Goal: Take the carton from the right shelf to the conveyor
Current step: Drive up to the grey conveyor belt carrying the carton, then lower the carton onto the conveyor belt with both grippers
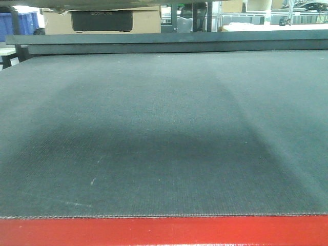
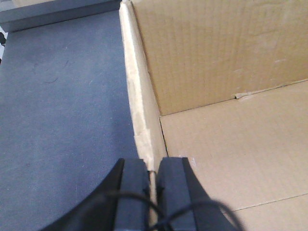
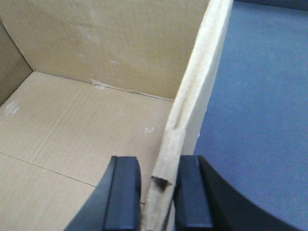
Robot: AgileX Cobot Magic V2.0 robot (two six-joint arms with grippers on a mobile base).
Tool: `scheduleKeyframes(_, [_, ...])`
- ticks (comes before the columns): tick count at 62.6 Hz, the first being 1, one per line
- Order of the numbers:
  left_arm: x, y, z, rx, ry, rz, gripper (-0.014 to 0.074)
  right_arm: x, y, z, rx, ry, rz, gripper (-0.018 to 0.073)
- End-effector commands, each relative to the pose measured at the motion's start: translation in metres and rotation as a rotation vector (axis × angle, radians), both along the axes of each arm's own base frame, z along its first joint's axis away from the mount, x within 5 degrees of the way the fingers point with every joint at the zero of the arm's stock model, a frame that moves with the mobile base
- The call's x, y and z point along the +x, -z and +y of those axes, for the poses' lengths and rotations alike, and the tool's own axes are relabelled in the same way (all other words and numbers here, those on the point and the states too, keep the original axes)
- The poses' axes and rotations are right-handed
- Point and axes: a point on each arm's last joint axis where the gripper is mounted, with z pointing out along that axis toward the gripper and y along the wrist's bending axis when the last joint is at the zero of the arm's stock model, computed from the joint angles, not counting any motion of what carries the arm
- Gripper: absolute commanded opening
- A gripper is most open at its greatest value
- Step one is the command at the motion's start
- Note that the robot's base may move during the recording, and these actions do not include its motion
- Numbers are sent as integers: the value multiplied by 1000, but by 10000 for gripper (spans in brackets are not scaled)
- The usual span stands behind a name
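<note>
Fingers (image 2: 132, 190) of the left gripper (image 2: 152, 179) press from both sides on the top edge of one side wall of the carton (image 2: 226, 57), so the wall is pinched tight between the pads. On the inner finger's side lies the carton's open interior, its floor and far wall bare brown corrugated board. On the outer finger's side runs the dark grey belt of the conveyor (image 2: 62, 110).

The right gripper (image 3: 161, 190) is clamped the same way on another side wall, whose edge is frayed and crushed between its fingers (image 3: 122, 192). Again the interior is on one side and the belt on the other. Whether the carton's base touches the belt I cannot tell.

Farther out, in the front-facing view, the belt stretches from its red front edge (image 1: 164, 230) under a broad dark shadow (image 1: 154, 148). Past its far end stands another carton with a black panel (image 1: 102, 20).
</note>
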Motion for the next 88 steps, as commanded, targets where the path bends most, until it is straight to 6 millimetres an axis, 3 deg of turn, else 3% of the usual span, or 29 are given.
scheduleKeyframes(1, [1, -6, 4, 35, -21, -60, -17, -7, -8, 0, 23, -28, -51, -67])
scheduleKeyframes(63, [2, -7, 4, 32, -17, -72, -17, -7, -8, 0, 23, -28, -51, -67])
scheduleKeyframes(88, [3, -9, 2, 22, -1, -107, -17, -4, -17, 3, 82, -31, -137, -67])
